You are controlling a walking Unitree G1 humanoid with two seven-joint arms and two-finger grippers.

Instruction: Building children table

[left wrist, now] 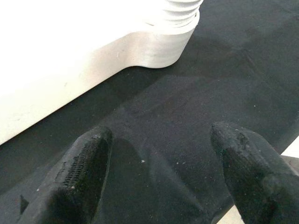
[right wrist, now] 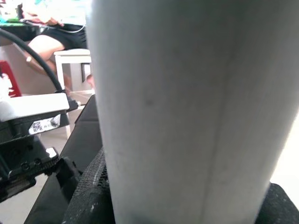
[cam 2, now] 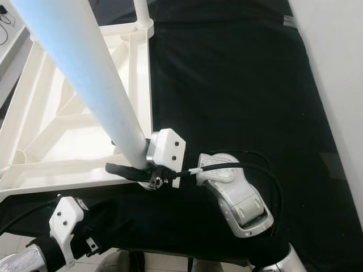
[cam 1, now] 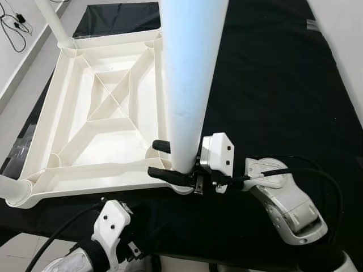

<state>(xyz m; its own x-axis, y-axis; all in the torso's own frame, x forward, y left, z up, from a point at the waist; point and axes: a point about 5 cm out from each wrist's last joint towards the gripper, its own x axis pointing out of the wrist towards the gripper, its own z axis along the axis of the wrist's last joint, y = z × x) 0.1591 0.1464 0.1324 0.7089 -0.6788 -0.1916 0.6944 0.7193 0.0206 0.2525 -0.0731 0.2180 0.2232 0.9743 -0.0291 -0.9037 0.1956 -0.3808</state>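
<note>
Left eye view: white tabletop [cam 1: 108, 113] lies upside down on a black cloth [cam 1: 272, 85], ribbed underside up, taking up the frame from 9 to 12 o'clock. A white table leg [cam 1: 190, 79] stands upright at the tabletop's near right corner, dead centre of frame, rising toward 12 o'clock. My right gripper [cam 1: 164, 161] reaches in from 4 o'clock, its jaws clamped on the leg's base, one black finger on each side. Another leg [cam 1: 54, 20] stands at the far left corner, about 11 o'clock; a third leg stub [cam 1: 11, 190] shows at 9 o'clock. My left gripper [cam 1: 113, 226] sits low at 7 o'clock, over the cloth just short of the tabletop's near edge.

Right eye view: same scene. The held leg slants from 11 o'clock down to centre, right gripper closed on it where it meets the corner.

Left wrist view: left jaws apart, two black fingertips [left wrist: 81, 172] at 7 and 5 o'clock with bare cloth between them. The tabletop's rounded corner and a threaded leg end [left wrist: 180, 11] sit at 12 o'clock, apart from the fingers.

Right wrist view: the leg spans most of the frame, a finger pad [right wrist: 91, 196] pressed against it at 7 o'clock. Background at 10 o'clock is blurred; possibly a seated person [right wrist: 51, 42].
</note>
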